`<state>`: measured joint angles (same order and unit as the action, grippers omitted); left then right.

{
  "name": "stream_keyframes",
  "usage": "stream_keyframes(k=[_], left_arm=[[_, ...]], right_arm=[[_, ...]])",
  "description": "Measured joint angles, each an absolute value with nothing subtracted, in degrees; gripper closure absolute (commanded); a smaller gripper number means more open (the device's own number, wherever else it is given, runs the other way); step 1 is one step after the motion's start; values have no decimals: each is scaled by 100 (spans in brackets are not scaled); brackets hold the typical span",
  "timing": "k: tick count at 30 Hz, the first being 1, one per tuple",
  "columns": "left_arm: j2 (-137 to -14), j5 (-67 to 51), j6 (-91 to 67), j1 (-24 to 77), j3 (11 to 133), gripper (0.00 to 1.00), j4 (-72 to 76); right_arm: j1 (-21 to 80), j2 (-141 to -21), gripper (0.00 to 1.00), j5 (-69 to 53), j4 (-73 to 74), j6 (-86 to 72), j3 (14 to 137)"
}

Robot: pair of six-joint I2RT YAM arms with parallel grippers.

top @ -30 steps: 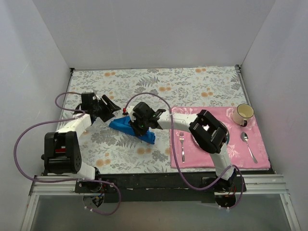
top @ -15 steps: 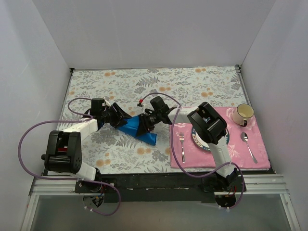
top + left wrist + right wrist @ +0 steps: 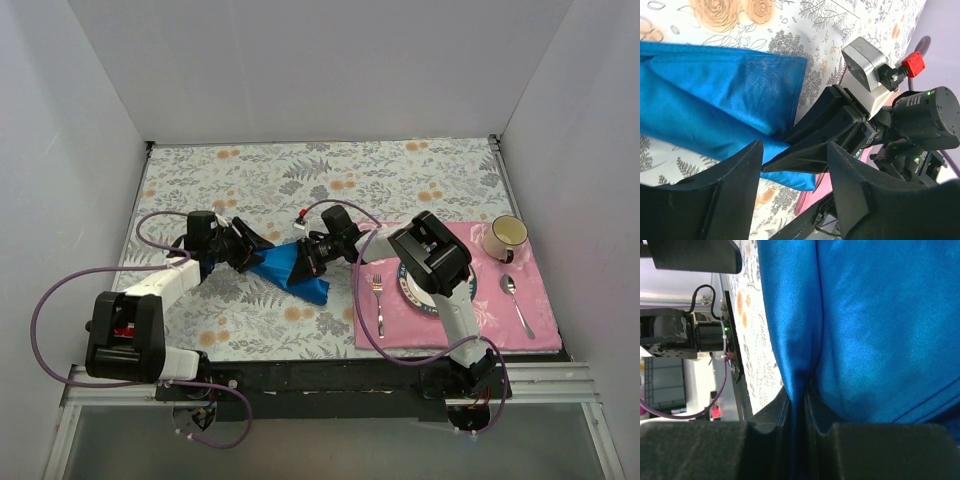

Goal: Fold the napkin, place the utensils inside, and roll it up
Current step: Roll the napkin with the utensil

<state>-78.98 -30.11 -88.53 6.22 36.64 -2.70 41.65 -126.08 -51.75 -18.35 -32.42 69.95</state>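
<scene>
Right end effector [image 3: 313,259] clenched on fold of blue napkin [image 3: 300,278]; wrist view shows cloth ridge pinched between both fingers. Left end effector [image 3: 256,252] released, fingers spread wide, facing right one at napkin's far-left end. Napkin bunched into elongated wedge on floral counter [image 3: 400,180], just left of pink placemat [image 3: 470,325]. Long axis diagonal, far-left to near-right; near end points toward fork [image 3: 378,303] on placemat.
</scene>
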Motion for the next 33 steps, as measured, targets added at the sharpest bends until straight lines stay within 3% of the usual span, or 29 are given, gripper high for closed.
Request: stream_keyframes(k=[8, 15, 17, 21, 25, 29, 33], left_arm=[[-7758, -2934, -9629, 661, 3100, 66, 104], [-8138, -2987, -10055, 672, 2329, 70, 1710], [-8525, -3033, -10147, 672, 2294, 71, 2217], [-9052, -3120, -10285, 685, 2294, 72, 2910], [-9181, -3151, -10263, 698, 2311, 73, 3083], [-9179, -3148, -10160, 698, 2346, 74, 3009], [-9179, -3120, -10009, 698, 2456, 75, 2823]], right_arm=[[4136, -12608, 84, -5094, -2206, -3712, 6805], [4136, -12604, 84, -5048, -2268, -3870, 6766], [4136, -12599, 81, -5035, -2274, -3887, 6759], [4171, -12503, 65, -4893, -1975, -3691, 6807], [4340, -12243, 50, -4445, -812, -2995, 7205], [4486, -11972, 43, -3719, 338, -2220, 7581], [4499, -11673, 44, -3030, 1175, -1682, 7695]])
